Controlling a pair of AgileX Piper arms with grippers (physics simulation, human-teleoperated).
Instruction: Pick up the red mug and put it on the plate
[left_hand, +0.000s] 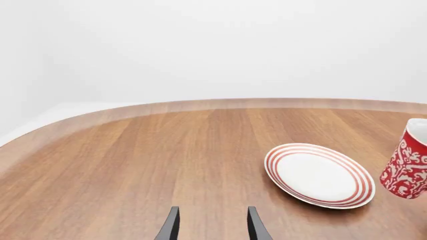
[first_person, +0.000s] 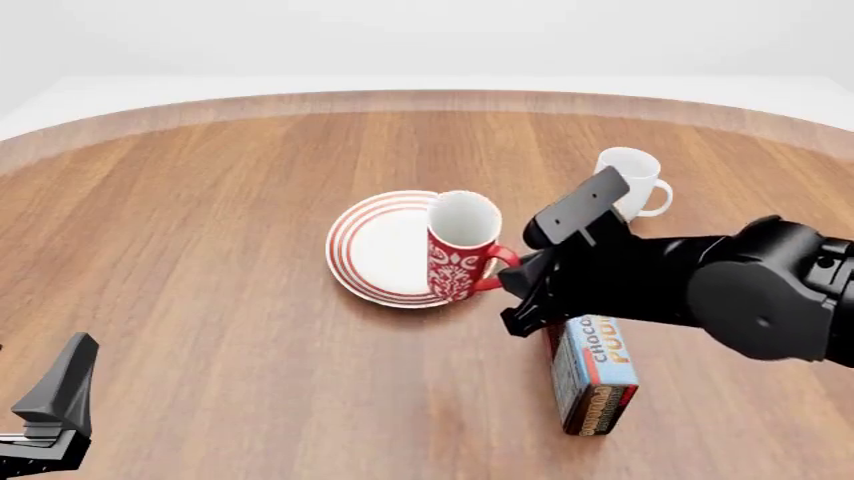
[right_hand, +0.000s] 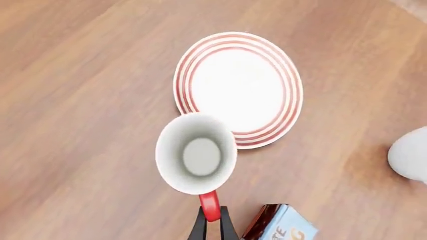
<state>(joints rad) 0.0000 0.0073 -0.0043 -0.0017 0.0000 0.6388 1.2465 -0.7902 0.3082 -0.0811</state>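
The red mug with white ornament is held tilted in the air by the right edge of the plate, a white plate with red rings. My right gripper is shut on the mug's red loop handle. From above in the right wrist view, the mug shows its white inside and overlaps the plate rim. The mug is held above the table. My left gripper is open and empty near the front left, far from the plate and mug.
A plain white mug stands behind my right arm. A chocolate pudding box lies on the table under the right arm, close to the gripper. The wooden table's curved far edge runs across the back.
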